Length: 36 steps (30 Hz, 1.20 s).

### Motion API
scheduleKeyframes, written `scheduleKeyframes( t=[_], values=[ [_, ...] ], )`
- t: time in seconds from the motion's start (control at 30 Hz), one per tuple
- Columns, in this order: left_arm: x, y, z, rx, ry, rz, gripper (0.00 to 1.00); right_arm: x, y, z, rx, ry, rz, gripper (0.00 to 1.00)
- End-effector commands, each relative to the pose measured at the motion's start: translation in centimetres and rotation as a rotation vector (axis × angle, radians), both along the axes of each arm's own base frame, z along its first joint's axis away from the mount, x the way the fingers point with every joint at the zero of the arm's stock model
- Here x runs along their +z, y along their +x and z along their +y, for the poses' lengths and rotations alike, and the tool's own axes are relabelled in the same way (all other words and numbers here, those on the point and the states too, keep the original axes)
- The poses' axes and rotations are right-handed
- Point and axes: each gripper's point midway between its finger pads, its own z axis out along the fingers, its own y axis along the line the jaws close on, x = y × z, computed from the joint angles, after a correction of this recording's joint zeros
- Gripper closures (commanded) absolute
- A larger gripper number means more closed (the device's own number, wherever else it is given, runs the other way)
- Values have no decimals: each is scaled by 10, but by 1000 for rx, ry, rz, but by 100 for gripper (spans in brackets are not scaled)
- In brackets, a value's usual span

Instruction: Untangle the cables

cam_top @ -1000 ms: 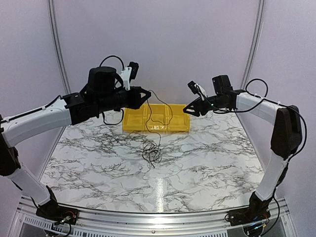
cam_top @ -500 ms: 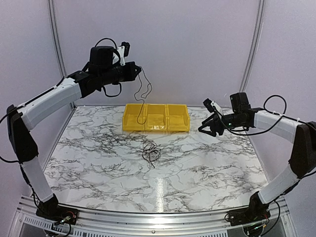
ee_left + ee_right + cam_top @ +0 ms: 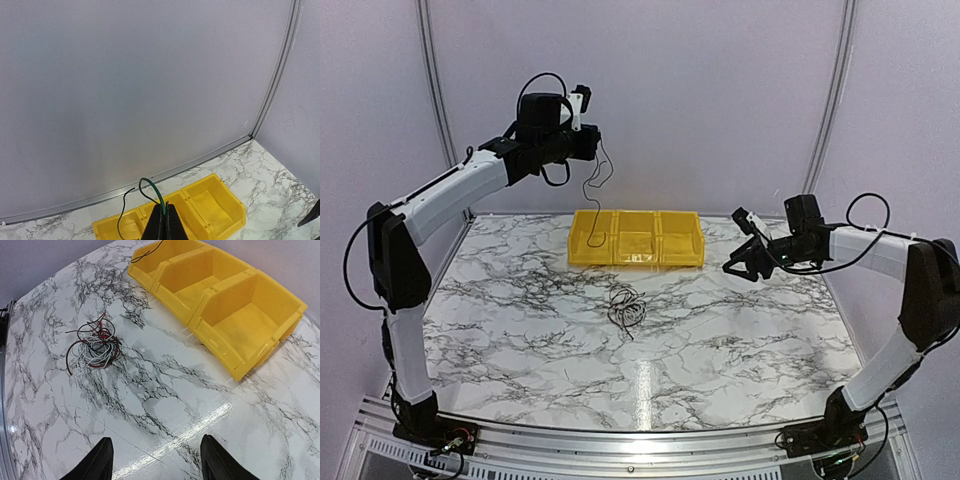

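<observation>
My left gripper [image 3: 593, 146] is raised high over the back left of the table. In the left wrist view it [image 3: 166, 205] is shut on one thin green cable [image 3: 156, 194]. That cable [image 3: 590, 205] hangs down, and its lower end lies in the left compartment of the yellow bin [image 3: 636, 263]. The remaining cables sit in a small tangle [image 3: 627, 308] of black, red and pale wires [image 3: 95, 345] on the marble table. At the right my right gripper [image 3: 732, 266] hovers low; its jaws [image 3: 156, 440] are open and empty, well apart from the tangle.
The yellow bin [image 3: 248, 362] has three compartments and stands at the back centre, against the grey backdrop. A metal rail runs along the table's back edge [image 3: 200, 160]. The marble tabletop [image 3: 650, 380] stretches from the tangle to the arm bases.
The right gripper opened a little more and dropped away to the right. The left arm rose and swung back-left with the cable, whose free end now hangs into the bin.
</observation>
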Motion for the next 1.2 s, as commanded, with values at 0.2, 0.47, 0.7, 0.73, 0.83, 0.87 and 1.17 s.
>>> scheduleKeyframes(
  t=[0.2, 0.47, 0.7, 0.73, 0.83, 0.87, 1.17],
  values=[
    [-16, 42, 13, 50, 128, -61, 100, 7, 9, 3, 16, 30, -18, 40],
    [-90, 30, 12, 15, 154, 99, 100, 2, 9, 5, 28, 41, 3, 41],
    [-132, 16, 16, 8, 151, 200, 100, 1, 8, 6, 36, 44, 9, 41],
    [-137, 17, 15, 7, 150, 211, 100, 0, 8, 6, 36, 43, 11, 41],
    [-152, 19, 11, -1, 140, 242, 100, 0, 8, 7, 39, 46, 14, 41],
    [-158, 20, 11, 2, 140, 252, 100, -1, 7, 7, 40, 45, 15, 41],
    [-199, 41, 13, 79, 136, 316, 100, -1, 7, 6, 37, 39, 12, 41]
  ],
)
